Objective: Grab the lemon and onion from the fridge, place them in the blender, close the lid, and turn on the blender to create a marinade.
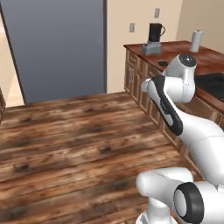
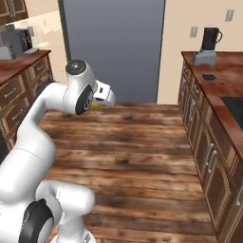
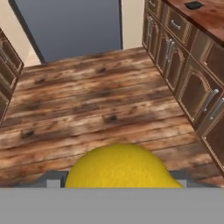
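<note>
We see the lemon [image 3: 121, 167] sitting right at the base of the hand view, pressed between the fingers, so our hand [image 2: 105, 97] is clamped on it, carried above the wooden floor [image 2: 142, 142]. A grey door stands shut ahead. The blender [image 2: 208, 46] rests on the counter [image 2: 223, 80] to the right, its lid [image 2: 209, 76] lying near it.

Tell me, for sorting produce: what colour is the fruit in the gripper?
Bright yellow: the lemon, clearest in the hand view.
</note>
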Available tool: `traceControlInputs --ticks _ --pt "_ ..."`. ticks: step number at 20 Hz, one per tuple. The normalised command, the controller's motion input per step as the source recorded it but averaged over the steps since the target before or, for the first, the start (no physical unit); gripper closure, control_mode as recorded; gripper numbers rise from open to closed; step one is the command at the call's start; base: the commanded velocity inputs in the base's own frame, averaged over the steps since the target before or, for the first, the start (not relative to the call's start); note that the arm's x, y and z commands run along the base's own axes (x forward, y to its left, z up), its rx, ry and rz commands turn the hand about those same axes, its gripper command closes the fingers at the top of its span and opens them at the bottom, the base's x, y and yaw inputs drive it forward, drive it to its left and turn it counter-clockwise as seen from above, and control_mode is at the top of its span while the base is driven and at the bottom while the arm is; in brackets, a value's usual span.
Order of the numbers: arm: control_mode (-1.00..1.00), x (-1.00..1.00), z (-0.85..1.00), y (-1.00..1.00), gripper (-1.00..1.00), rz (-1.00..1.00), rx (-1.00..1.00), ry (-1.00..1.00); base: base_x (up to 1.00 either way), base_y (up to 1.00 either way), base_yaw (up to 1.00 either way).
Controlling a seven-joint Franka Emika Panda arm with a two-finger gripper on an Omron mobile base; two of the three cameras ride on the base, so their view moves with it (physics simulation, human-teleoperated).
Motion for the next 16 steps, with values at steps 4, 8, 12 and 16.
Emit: traceControlInputs --ticks 4,8,12,16 --pt "1.00 0.00 0.00 0.00 1.00 0.00 0.00 0.00 1.00 -0.09 -0.11" --pt "1.00 0.00 0.00 0.00 1.00 0.00 0.00 0.00 1.00 -0.17 -0.08" --pt "1.00 0.00 0.00 0.00 1.00 0.00 0.00 0.00 1.00 -0.28 -0.03" --pt "1.00 0.00 0.00 0.00 1.00 0.00 0.00 0.00 1.00 -0.45 -0.03"
